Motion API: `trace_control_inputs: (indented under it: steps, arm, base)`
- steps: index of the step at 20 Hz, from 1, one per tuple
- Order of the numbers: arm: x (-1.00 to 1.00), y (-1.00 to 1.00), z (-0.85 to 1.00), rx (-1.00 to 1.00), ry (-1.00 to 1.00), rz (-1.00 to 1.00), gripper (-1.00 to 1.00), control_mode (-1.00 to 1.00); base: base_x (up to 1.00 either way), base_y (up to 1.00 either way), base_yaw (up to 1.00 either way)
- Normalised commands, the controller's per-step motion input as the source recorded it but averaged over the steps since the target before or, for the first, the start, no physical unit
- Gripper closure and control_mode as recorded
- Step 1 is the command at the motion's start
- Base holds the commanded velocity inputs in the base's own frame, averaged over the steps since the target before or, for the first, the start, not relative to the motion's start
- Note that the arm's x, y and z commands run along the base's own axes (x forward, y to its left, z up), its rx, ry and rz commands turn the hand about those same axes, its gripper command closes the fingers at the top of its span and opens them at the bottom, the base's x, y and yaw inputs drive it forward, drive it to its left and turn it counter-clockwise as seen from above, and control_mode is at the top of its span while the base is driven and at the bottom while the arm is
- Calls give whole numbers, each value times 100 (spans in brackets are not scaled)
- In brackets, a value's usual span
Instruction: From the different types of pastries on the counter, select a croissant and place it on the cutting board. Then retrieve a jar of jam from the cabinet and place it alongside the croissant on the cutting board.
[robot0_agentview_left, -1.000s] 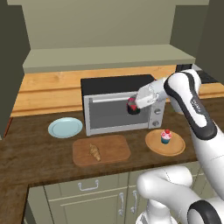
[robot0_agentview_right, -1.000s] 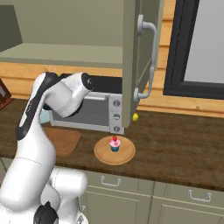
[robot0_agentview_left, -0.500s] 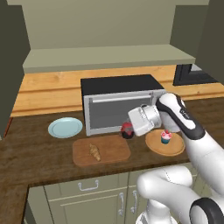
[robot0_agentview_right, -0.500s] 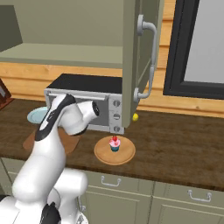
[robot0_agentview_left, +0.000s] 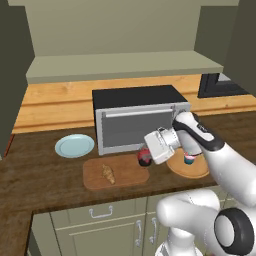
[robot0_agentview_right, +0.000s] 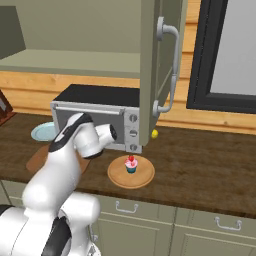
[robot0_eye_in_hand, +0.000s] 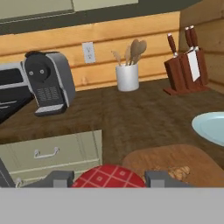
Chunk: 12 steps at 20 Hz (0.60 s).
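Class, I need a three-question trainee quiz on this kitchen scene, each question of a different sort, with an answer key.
1. True or false: the croissant lies on the cutting board.
2. The pincer is shut on: A) the cupcake B) the jam jar C) a spoon
3. Fill in: the cupcake stands on a round wooden ____.

Key: 1 true; 2 B; 3 board.

On the dark wooden counter (robot0_agentview_left: 45, 175), a small golden croissant (robot0_agentview_left: 107, 173) lies on the brown rectangular cutting board (robot0_agentview_left: 125, 172). The gripper (robot0_agentview_left: 146, 156) holds a red-lidded jam jar (robot0_agentview_left: 144, 158) at the board's right edge, before the silver toaster oven (robot0_agentview_left: 130, 125)
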Motion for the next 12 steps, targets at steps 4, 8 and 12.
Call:
trace_control_inputs:
  steps: [4,8,12]
  arm:
    - [10,13,-49,-1,0,0,100,-100]
    - [7,0,-47,0,0,0,100,-100]
    - [19,0,-36,0,-1,-1,100,-100]
  base:
    - [0,0,0]
    - [0,0,0]
    - [0,0,0]
